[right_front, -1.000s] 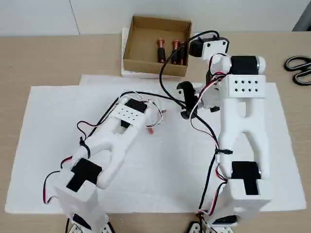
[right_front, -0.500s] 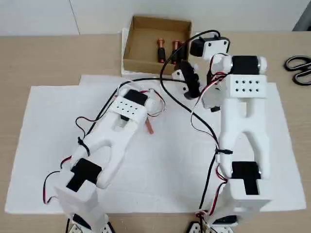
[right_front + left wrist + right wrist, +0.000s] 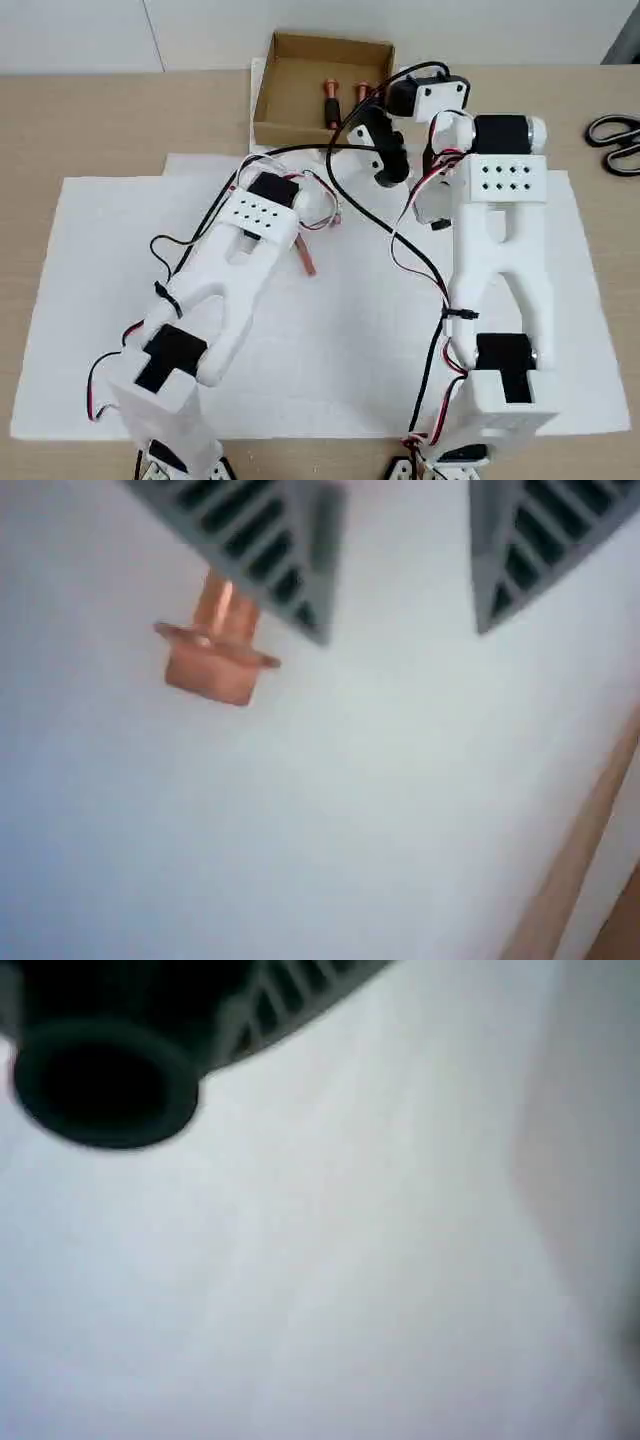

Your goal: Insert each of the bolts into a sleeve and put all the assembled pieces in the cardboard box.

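Holding the sleeve (image 3: 105,1085), clamped in the right gripper (image 3: 386,152), nearly still over the paper (image 3: 120,300), apparently awaiting mating; spreading the left gripper (image 3: 400,630) wide just beside the bolt (image 3: 215,665), lying near the box, probably for pickup.

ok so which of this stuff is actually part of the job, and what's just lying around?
Job:
copper bolt
black sleeve
cardboard box
assembled pieces, already in the box

Lying about:
scissors, off to the side
white paper sheet, just the work surface
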`<act>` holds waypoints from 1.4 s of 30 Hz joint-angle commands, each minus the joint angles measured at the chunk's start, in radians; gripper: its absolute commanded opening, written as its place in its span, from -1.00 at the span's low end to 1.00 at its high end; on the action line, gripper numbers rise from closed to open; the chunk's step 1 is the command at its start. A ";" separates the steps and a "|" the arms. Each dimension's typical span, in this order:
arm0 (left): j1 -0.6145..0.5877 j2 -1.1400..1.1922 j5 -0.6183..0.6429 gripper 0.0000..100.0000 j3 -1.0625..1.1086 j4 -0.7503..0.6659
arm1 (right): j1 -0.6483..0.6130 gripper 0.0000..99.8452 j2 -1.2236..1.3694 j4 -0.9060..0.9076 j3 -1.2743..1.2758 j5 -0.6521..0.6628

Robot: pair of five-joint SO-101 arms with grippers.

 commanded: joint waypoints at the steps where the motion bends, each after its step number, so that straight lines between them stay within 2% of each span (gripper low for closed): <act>1: -0.032 0.011 -0.008 -0.61 -0.048 0.003 | 0.035 -0.99 -0.058 0.008 -0.044 -0.012; 7: -0.046 0.043 -0.009 -0.61 -0.048 0.000 | 0.143 -0.99 -0.061 0.007 -0.049 -0.014; 14: -0.046 0.072 -0.028 -0.61 -0.048 -0.048 | 0.180 -0.99 -0.136 0.005 -0.051 -0.014; 26: -0.046 0.153 -0.044 -0.61 -0.061 -0.103 | 0.185 -0.99 -0.232 0.004 -0.051 -0.014; 42: -0.046 0.157 -0.051 -0.59 -0.081 -0.069 | 0.182 -0.99 -0.229 0.004 -0.049 -0.014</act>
